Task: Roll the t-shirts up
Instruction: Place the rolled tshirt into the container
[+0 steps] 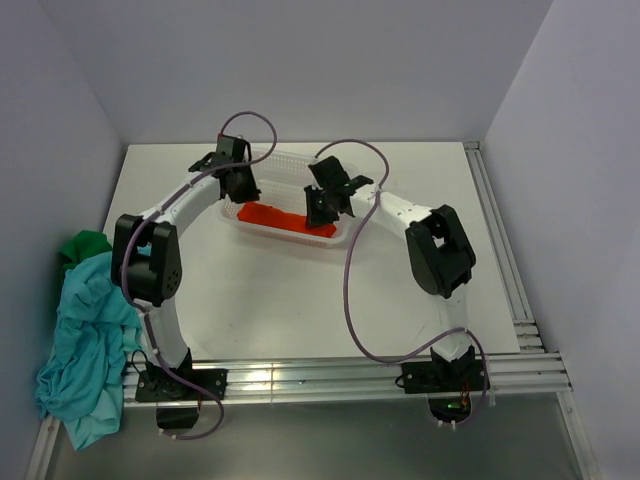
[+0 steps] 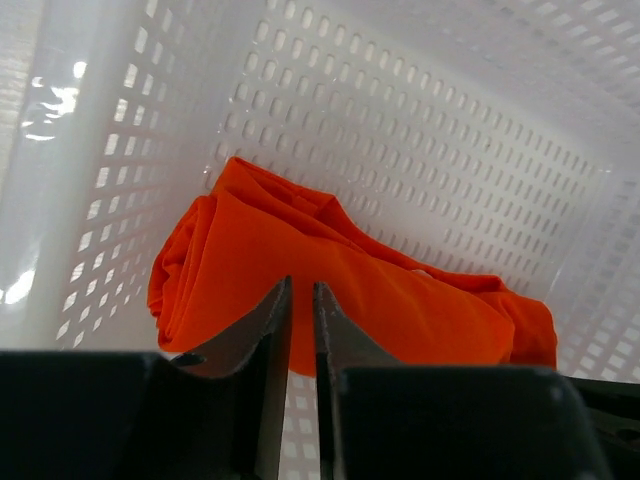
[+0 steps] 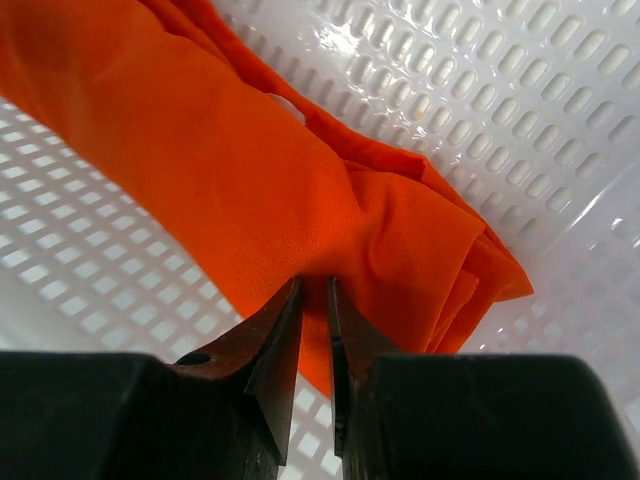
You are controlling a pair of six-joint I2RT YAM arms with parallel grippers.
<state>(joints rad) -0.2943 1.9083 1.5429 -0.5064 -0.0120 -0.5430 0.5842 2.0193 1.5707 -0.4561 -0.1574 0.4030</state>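
At the near left corner of the desk (image 1: 290, 300), a crumpled teal-blue shirt (image 1: 85, 330) hung over the edge, with a dark green cloth (image 1: 85, 245) bunched just behind it. Farther back, mid-desk, stood a white mesh basket (image 1: 290, 157), and both arms reached into it. The orange-red t-shirt (image 1: 275, 216) lay rolled along the basket floor. The left hand (image 2: 302, 285) was at the roll's left end, its jaws drawn to a thin slit above the cloth. The right hand (image 3: 314, 280) was at the other end, jaws nearly together, their tips at a puckered fold of the shirt.
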